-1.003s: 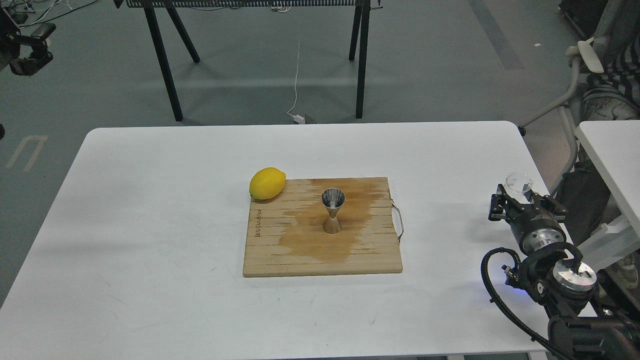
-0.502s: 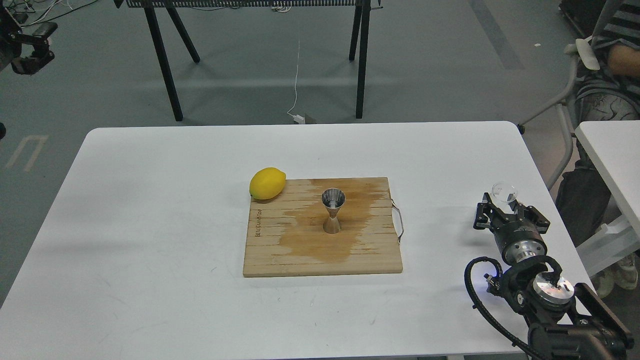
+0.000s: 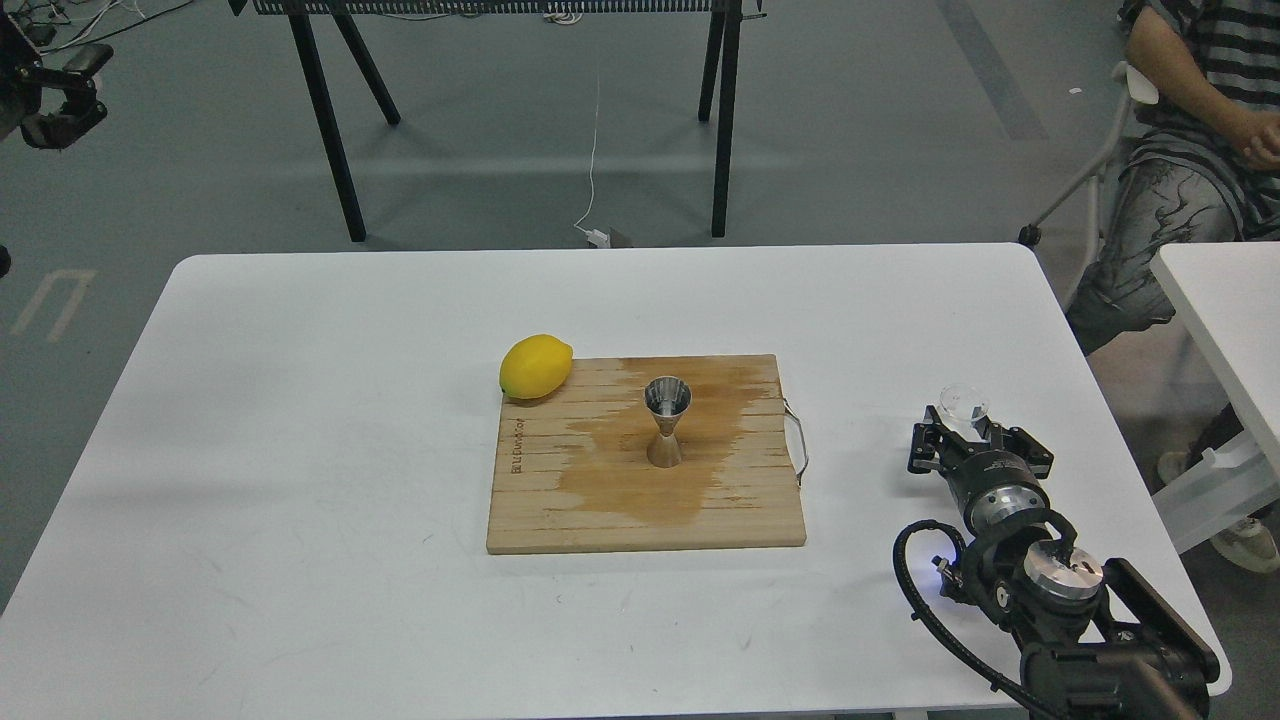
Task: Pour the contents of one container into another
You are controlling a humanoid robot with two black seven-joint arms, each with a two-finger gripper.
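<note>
Right gripper clamps glass cup, apparently upright; jigger on stained cutting board (lemon beside), white table.

Bright even light, soft faint shadows, sharp focus

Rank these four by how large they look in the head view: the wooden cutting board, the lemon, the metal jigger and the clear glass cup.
1. wooden cutting board, by far the largest.
2. lemon.
3. metal jigger, slimmer than the lemon though about as long.
4. clear glass cup, held in the right gripper; smallest, though its transparency blurs its outline.
</note>
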